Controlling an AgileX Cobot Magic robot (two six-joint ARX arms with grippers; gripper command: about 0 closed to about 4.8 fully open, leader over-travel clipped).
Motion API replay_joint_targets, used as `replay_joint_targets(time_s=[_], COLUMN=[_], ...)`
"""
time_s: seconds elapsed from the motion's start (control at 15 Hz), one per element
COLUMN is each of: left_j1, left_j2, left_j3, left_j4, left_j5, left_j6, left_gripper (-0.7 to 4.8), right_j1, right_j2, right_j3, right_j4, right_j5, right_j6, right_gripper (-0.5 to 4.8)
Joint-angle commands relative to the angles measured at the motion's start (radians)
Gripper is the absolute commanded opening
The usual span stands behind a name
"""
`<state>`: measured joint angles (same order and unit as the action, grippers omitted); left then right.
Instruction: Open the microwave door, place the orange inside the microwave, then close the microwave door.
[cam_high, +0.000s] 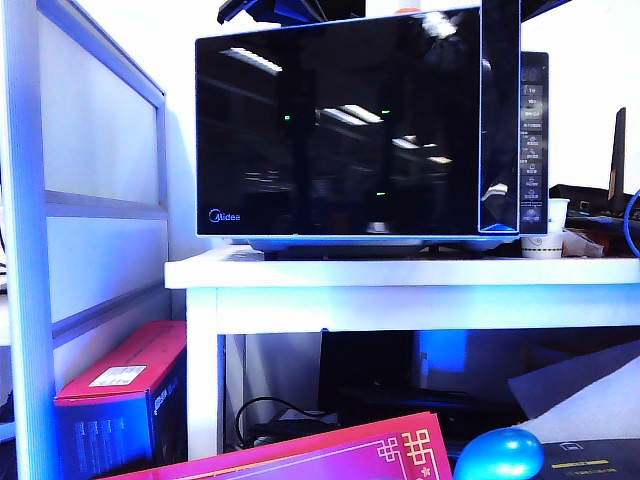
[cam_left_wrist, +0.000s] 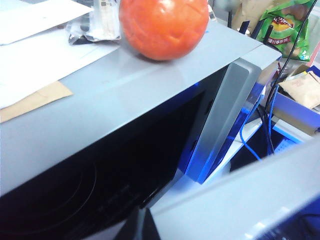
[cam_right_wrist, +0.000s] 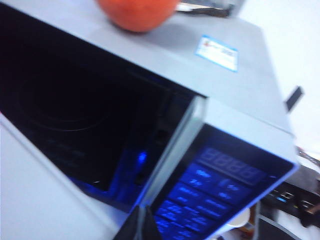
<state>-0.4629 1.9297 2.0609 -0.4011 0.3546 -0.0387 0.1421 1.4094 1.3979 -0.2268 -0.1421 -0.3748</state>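
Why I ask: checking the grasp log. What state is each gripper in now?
Left gripper: shut, empty, before the microwave.
Right gripper: shut, empty, before the microwave's button panel.

The microwave stood on a white table, black and boxy with pale trim, a grey top and a vertical button panel with a digital display at its right. Its door, a glossy black glass panel marked "Midea" at the lower left, was swung partly open, and the wrist views showed the dark cavity behind it. The orange, round, shiny and orange-red, sat on top of the microwave, near the front edge.
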Motion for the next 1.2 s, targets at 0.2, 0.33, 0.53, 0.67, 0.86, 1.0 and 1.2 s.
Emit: replay_joint_targets(time_s=[0.2, 0.33, 0.53, 0.67, 0.86, 1.0, 1.2], left_j1=[-0.005, -0.005, -0.005, -0.005, -0.005, -0.005, -0.005], left_j2=[-0.008, -0.01, -0.01, -0.011, -0.011, -0.011, -0.011], left_j3=[0.163, 0.251, 0.333, 0.341, 0.341, 0.341, 0.341], left_j4=[-0.041, -0.095, -0.123, -0.147, -0.178, -0.178, -0.177], left_j5=[-0.002, -0.003, -0.04, -0.04, -0.049, -0.056, -0.056], left_j6=[0.001, 0.002, 0.005, 0.005, 0.032, 0.031, 0.031], left_gripper=[-0.04, -0.04, -0.04, -0.04, -0.04, -0.04, -0.04], right_j1=[0.006, 0.006, 0.005, 0.005, 0.006, 0.006, 0.008], right_j2=[-0.003, -0.008, -0.017, -0.027, -0.047, -0.05, -0.042], right_j3=[0.004, 0.004, 0.004, 0.005, 0.004, 0.004, 0.003], right_j4=[-0.008, -0.002, 0.036, 0.063, 0.151, 0.164, 0.053], right_j5=[-0.202, -0.354, -0.51, -0.619, -0.452, -0.201, -0.098], right_j6=[0.002, 0.005, 0.008, 0.013, 0.015, -0.001, -0.125], right_gripper=[0.08, 0.08, 0.08, 0.08, 0.0, 0.0, 0.0])
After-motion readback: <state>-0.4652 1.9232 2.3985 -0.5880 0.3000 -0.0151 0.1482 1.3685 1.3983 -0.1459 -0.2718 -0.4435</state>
